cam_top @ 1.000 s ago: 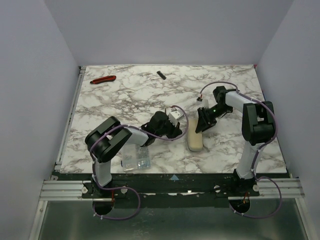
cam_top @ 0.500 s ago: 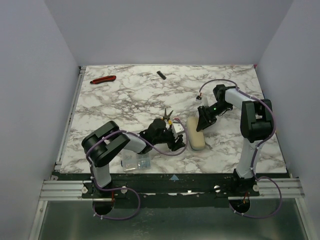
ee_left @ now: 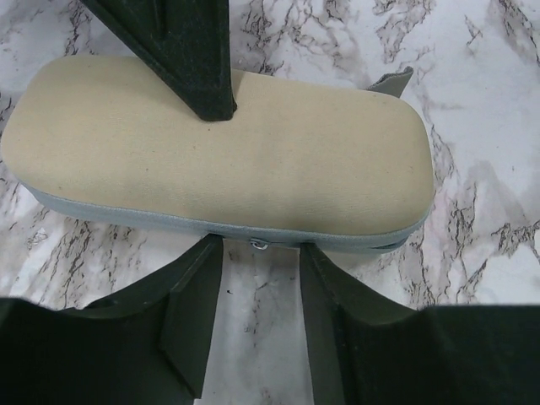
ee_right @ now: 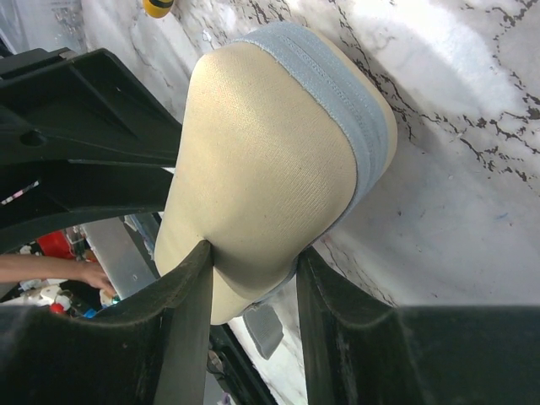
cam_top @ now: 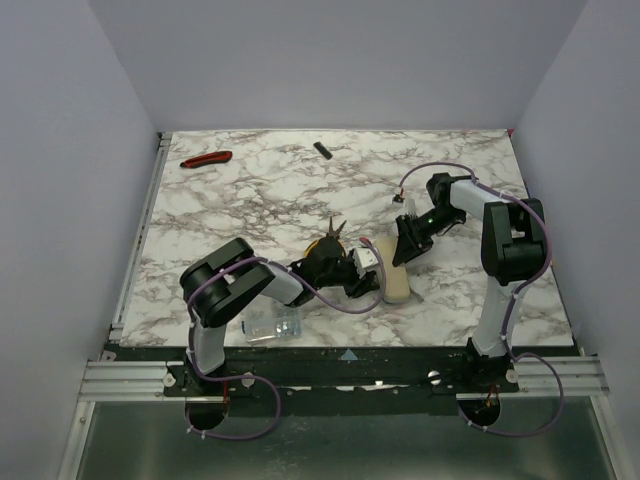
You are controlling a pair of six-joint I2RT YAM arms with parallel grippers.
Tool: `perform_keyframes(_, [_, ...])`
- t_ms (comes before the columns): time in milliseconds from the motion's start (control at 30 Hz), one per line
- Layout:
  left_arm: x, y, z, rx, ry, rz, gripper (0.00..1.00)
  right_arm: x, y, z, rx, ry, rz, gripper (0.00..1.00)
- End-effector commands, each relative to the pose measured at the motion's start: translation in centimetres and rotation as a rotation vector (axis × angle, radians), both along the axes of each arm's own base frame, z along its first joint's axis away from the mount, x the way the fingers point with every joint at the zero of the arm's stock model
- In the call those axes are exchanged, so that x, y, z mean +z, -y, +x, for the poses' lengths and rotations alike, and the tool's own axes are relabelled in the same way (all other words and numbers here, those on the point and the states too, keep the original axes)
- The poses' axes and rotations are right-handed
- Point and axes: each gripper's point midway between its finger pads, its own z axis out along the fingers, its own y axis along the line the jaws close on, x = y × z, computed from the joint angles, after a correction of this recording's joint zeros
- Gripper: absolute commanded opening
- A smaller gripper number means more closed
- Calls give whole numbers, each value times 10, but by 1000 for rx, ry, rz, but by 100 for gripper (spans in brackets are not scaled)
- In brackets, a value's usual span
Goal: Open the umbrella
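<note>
— Starting with the left gripper (ee_left: 259, 250)?
— Partly spread, holding nothing. Bare marble showing in the gap, tips right at the grey seam band of the umbrella (ee_left: 219, 160). Hard to say from the wrist view whether touching that band or just shy of it.

— And the right gripper (ee_right: 253, 253)?
— Closed on the umbrella's middle, capsule pinched in between, with one tip pressed onto the cream face.

— Placed where, seen from above?
— Left gripper at nine o'clock of the umbrella, pointing toward three. Right gripper at its two o'clock side, reaching down toward eight.

— Whereabouts of the umbrella itself?
— Packed as a cream oblong capsule, resting on the worktop (cam_top: 230, 210) at about four o'clock from the middle, long axis running roughly twelve to six.

— Anything close by?
— Yellow-handled pliers (cam_top: 333, 228) at ten o'clock of the umbrella, partly hidden behind the left arm (cam_top: 262, 272). Clear plastic box (cam_top: 272, 322) at eight o'clock, near the front edge, just beside that arm.

— Farther out?
— Red-handled tool (cam_top: 206, 158) off at ten o'clock of the worktop, small black piece (cam_top: 322, 150) at twelve, both well apart from the grippers.
</note>
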Motion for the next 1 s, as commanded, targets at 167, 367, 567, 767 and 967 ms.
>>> perform_keyframes(167, [-3,11,-7,-66,28,-26,22,-25,11,-5,66,28,-81,34])
perform_keyframes(367, [-7,14,-1,-45,45,-14,23,-25,9,-7,83,22,-83,34])
perform_keyframes(567, [0,17,2,-9,3,-43,12,-26,9,-7,87,19,-88,34])
perform_keyframes(767, [12,15,1,32,-65,-88,0,-28,11,-8,100,26,-100,33])
perform_keyframes(967, [10,3,19,135,-132,-86,0,-28,13,-10,119,34,-98,31])
